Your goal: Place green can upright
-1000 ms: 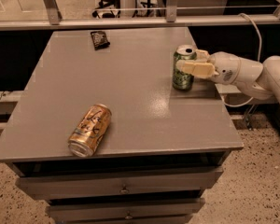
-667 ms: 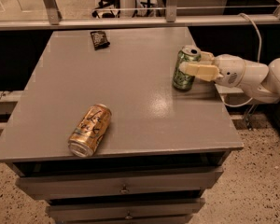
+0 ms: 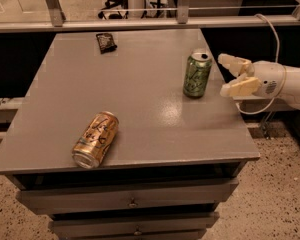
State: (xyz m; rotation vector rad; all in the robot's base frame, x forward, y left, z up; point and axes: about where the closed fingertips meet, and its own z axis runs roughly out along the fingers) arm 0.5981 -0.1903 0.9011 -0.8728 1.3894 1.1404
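Nearest the front edge of the grey worktop (image 3: 140,79), left of centre, a gold can (image 3: 95,139) lies on its side. Farther back on the right side, the green can (image 3: 197,74) stands upright on the worktop, and the gripper (image 3: 223,75) hangs just off the right edge beside it, fingers spread wide, holding nothing and clear of the can. A small dark packet (image 3: 106,42) lies near the far edge.

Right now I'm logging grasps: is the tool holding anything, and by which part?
Nothing is held. The tool is open by the right edge of the table, apart from the green can, which stands upright on the table.
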